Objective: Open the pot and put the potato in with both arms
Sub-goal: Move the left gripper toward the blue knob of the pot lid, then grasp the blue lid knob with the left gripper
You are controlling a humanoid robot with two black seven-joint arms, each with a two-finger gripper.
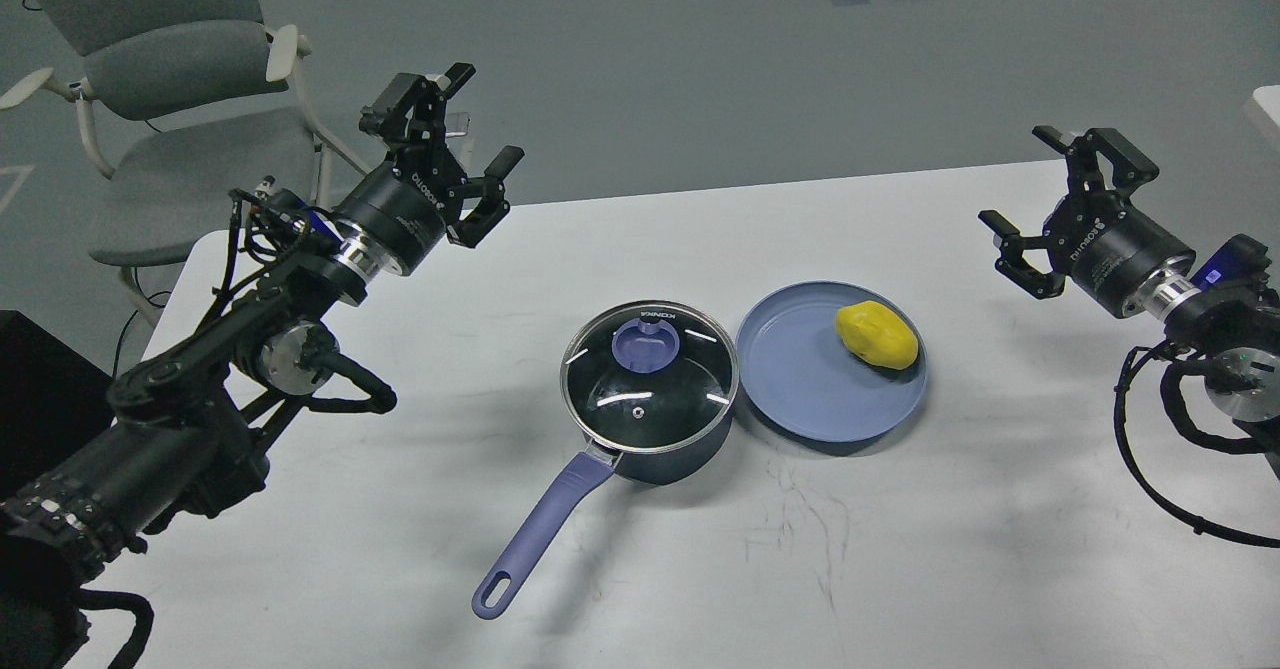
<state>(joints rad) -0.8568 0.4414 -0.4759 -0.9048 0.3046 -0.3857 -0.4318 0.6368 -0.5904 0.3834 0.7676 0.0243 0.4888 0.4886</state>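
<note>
No step was done: the lid (648, 364) sat on the pot (650, 389) at mid-table, the potato (877, 334) lay on the plate (800, 389) just beside it, and my left gripper (478, 139) and right gripper (1030, 184) hung spread and empty, well apart.

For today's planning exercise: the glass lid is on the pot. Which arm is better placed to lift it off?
Probably left: its open tool hangs on the pot's side, nearer the lid knob. The right tool sits beyond the plate, nearer the potato.
</note>
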